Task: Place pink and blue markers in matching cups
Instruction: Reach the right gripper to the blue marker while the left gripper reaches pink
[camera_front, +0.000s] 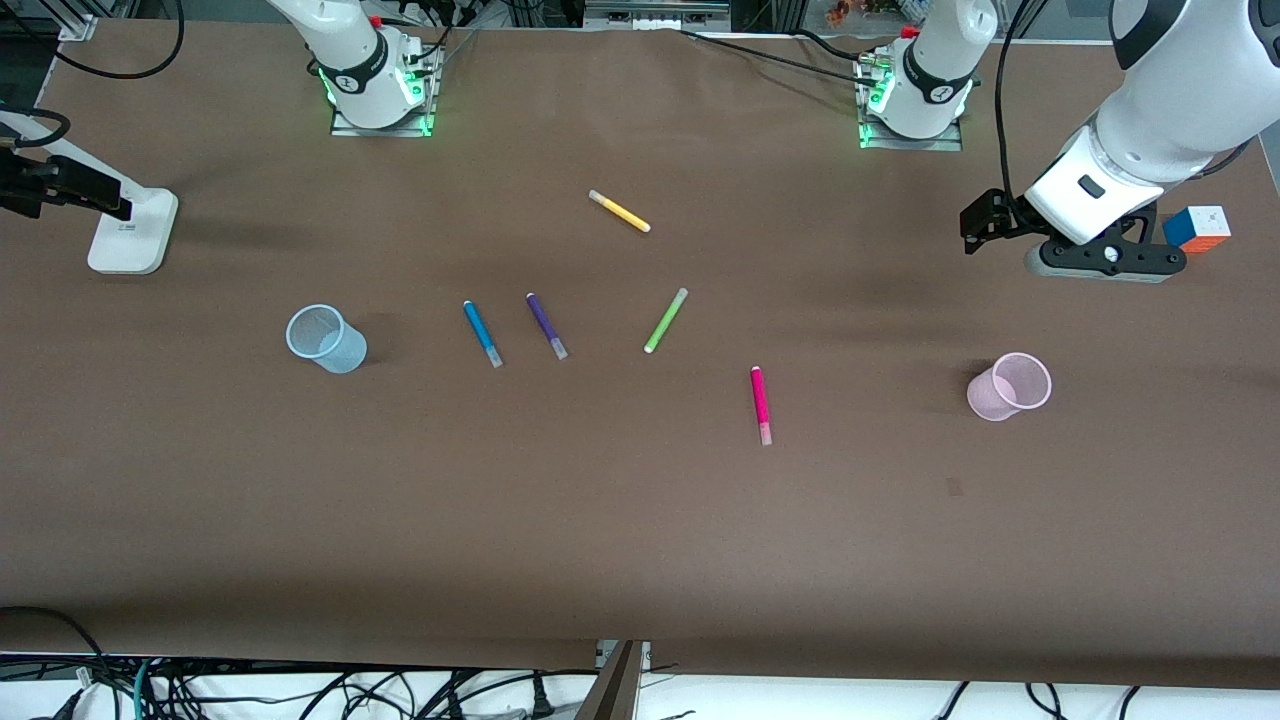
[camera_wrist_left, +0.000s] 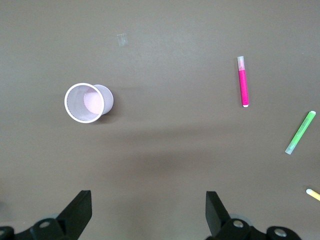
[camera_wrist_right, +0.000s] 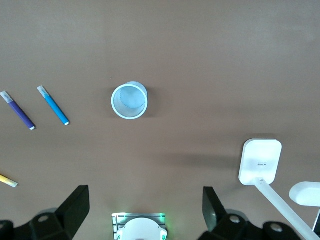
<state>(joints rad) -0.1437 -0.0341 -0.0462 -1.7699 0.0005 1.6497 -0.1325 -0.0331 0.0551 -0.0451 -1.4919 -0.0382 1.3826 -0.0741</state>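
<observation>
Both cups stand upright with nothing in them while all five markers lie loose on the brown table (camera_front: 640, 520)

The pale blue cup (camera_front: 325, 339) stands toward the right arm's end, the blue marker (camera_front: 482, 333) beside it and the purple marker (camera_front: 546, 325) just past that; the pale pink cup (camera_front: 1009, 386) stands toward the left arm's end, well apart from the pink marker (camera_front: 761, 404), which lies nearer the front camera than the lime-green marker (camera_front: 665, 320) and the yellow marker (camera_front: 619, 211). The left gripper (camera_wrist_left: 149, 212) hangs over bare table near the pink cup with its fingers spread wide; the right gripper (camera_wrist_right: 145, 210) hangs spread high above the table, holding nothing. A colour-tiled cube (camera_front: 1198, 228) sits at the left arm's end and a white stand's foot (camera_front: 132, 230) at the right arm's end; no writing can be read on anything
</observation>
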